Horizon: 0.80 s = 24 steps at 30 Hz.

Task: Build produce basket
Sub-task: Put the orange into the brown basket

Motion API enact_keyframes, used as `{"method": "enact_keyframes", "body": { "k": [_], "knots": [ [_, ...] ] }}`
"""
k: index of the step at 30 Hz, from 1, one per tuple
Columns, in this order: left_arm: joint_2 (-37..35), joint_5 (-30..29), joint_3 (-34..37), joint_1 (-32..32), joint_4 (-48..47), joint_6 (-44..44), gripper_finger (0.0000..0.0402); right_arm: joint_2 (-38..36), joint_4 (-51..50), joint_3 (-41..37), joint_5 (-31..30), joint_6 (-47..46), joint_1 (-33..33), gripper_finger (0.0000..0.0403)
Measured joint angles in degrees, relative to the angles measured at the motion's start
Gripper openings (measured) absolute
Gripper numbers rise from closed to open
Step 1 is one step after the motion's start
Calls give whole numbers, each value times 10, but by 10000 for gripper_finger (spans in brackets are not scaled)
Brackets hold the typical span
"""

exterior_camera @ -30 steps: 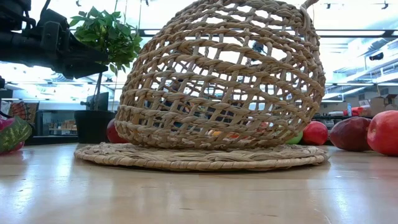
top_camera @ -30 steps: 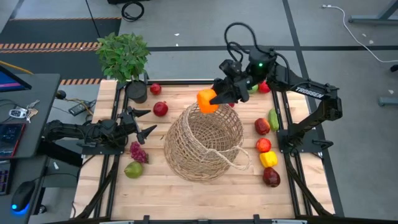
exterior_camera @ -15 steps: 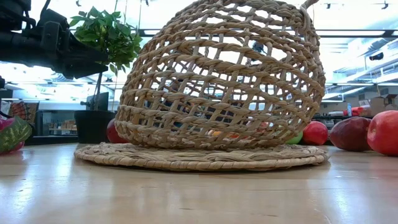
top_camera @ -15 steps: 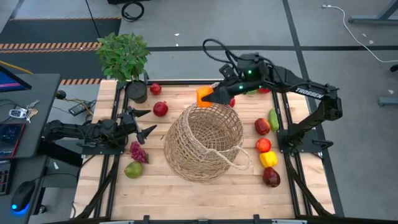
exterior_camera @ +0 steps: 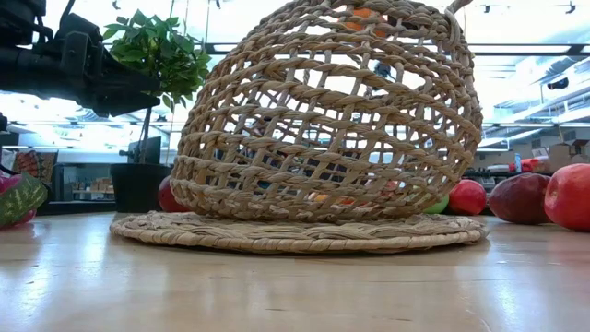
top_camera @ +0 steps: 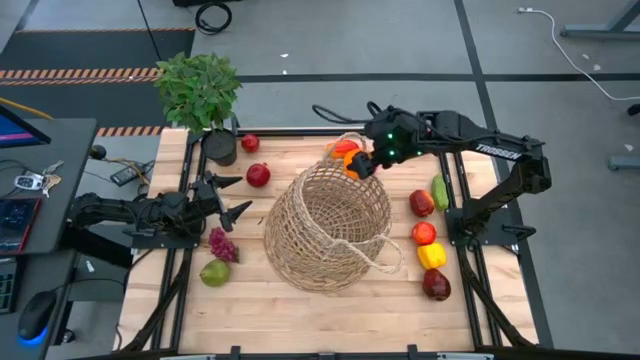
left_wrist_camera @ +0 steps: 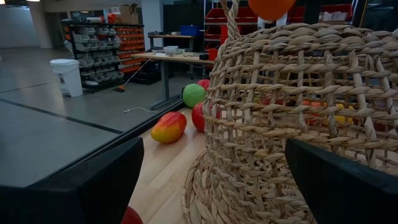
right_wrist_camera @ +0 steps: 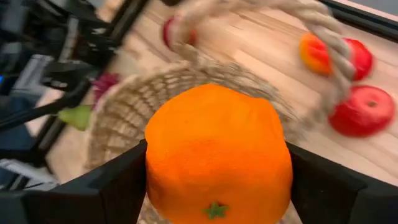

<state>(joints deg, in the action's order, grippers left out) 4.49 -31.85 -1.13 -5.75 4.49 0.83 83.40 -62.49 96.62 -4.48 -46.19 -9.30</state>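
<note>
Over the basket: we hold an orange (right_wrist_camera: 217, 158) pinched in the right tool (top_camera: 352, 163), just above the far rim.
Orange: the fingers (right_wrist_camera: 109, 183) clamp it on both sides; in the left wrist view it hangs above the weave, beside a loop handle.
Basket (top_camera: 328, 226): it sits mid-counter on a woven mat (exterior_camera: 295, 232), leaning, mouth facing the far edge; through the weave we think we see some produce inside, but cannot be sure.
Step in hand, as we judge it: carry the orange further over the mouth, lower it past the rim, then release. Dropped from outside the rim or against the handle, it could bounce out.
Loose produce: red and yellow pieces lie right of the basket (top_camera: 431, 257), a pomegranate (top_camera: 258, 175) to the left, grapes (top_camera: 221, 243) and a pear (top_camera: 214, 272) near the left tool.
Left tool (top_camera: 232, 197): it waits at the left of the counter (top_camera: 250, 310), fingers spread, holding nothing.
Plant (top_camera: 200, 90): far left corner, well clear.
</note>
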Motion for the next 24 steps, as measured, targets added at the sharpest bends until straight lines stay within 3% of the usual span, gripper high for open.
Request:
{"method": "enact_keyframes", "body": {
  "k": [10, 24],
  "knots": [
    [0, 0, 0, 0, 0, 0, 398, 28, -90, 0, -59, -23, 26, 335],
    [0, 0, 0, 0, 0, 0, 398, 66, -105, 0, -35, -22, 44, 335]
  ]
}}
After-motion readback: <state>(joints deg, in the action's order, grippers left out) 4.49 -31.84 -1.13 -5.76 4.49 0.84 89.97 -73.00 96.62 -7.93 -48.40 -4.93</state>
